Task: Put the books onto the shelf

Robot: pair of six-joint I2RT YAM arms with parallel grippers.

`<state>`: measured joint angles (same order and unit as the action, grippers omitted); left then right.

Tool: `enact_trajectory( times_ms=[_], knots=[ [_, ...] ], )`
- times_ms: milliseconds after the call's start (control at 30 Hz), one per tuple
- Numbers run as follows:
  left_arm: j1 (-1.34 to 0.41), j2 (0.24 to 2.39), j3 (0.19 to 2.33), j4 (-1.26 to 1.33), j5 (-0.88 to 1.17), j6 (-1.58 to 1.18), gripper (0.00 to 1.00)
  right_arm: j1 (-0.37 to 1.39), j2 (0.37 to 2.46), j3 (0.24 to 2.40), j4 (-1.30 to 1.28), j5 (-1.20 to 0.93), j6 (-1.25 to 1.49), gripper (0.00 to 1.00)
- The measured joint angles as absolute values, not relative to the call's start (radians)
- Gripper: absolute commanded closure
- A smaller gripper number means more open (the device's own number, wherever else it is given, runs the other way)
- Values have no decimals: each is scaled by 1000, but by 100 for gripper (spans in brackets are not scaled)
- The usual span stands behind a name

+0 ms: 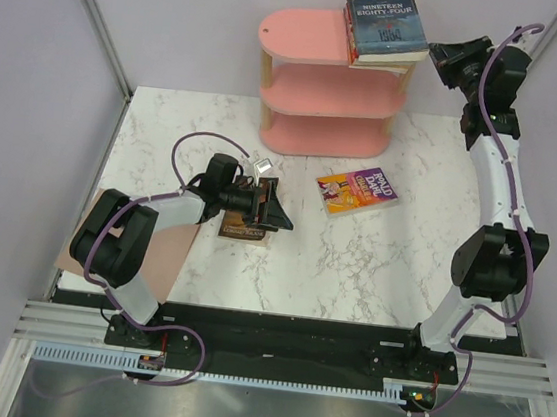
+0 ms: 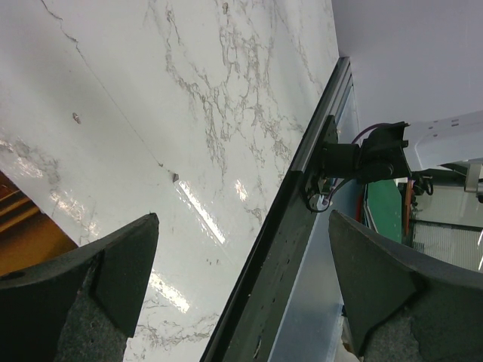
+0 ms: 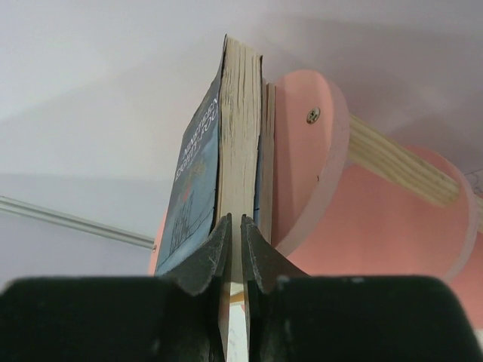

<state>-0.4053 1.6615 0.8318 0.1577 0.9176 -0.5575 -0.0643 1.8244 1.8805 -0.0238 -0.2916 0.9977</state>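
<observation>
Here, the right gripper (image 3: 235,220), fingers nearly together, is just beside the book stack (image 1: 385,24) on the top board of the pink shelf (image 1: 308,36) at 12 o'clock. The left gripper (image 1: 280,209), fingers spread wide, is hovering by a dark brown book (image 1: 244,231) just left of centre; the Roald Dahl book (image 1: 359,192) is lying near centre.

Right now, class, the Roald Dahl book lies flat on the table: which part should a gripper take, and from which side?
Take the Roald Dahl book by its left edge, coming low from the side of the open left gripper. It lies flat and thin on the table, so probably only an edge gives purchase; bare marble borders that one.
</observation>
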Motion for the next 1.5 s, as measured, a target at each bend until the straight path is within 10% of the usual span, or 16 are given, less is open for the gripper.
enact_trajectory(
  times_ms=[500,1000,1500],
  knots=[
    [-405,1662,831,158,918,-557,0,-57,1832,1876,-32,-282,997,80],
    [-394,1727,993,23,751,-532,0,-36,1541,1013,6,-249,955,2],
    [1,1704,998,-192,598,-511,0,603,1763,1013,60,-216,889,6]
  ],
)
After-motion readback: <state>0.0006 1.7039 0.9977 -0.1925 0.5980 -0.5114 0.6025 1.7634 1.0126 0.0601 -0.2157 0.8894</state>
